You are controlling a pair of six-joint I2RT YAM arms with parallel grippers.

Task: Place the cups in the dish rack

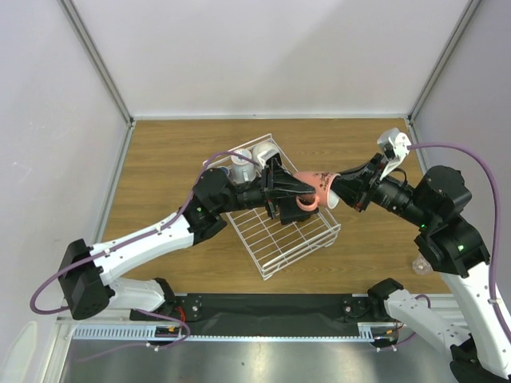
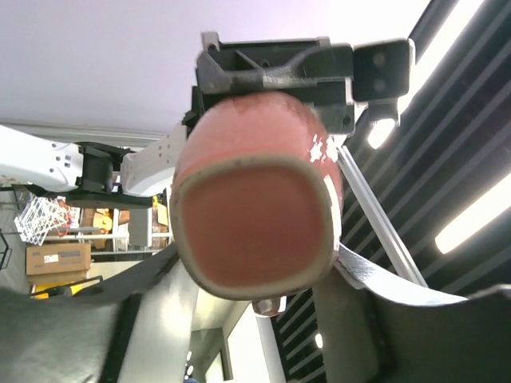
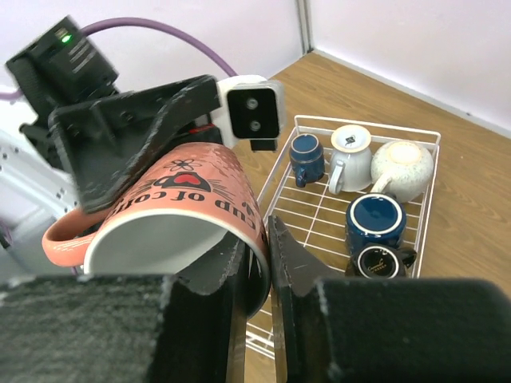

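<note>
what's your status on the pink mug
Left gripper open at base end and right gripper shut on pink mug, mid-air by rack. Five mugs in rack. Nothing in the way.

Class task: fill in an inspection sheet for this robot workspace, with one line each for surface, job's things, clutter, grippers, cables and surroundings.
Surface: brown wooden table.
Job's things: the white wire dish rack holds five mugs, grouped at one end. A salmon-pink mug is held on its side in the air by the right gripper.
Clutter: a small clear object sits on the table by the right arm. It is too small to identify.
Grippers: the left gripper is open at the pink mug's base end. The right gripper is shut on its rim.
Cables: a purple cable runs along each arm.
Surroundings: white walls on three sides.
</note>
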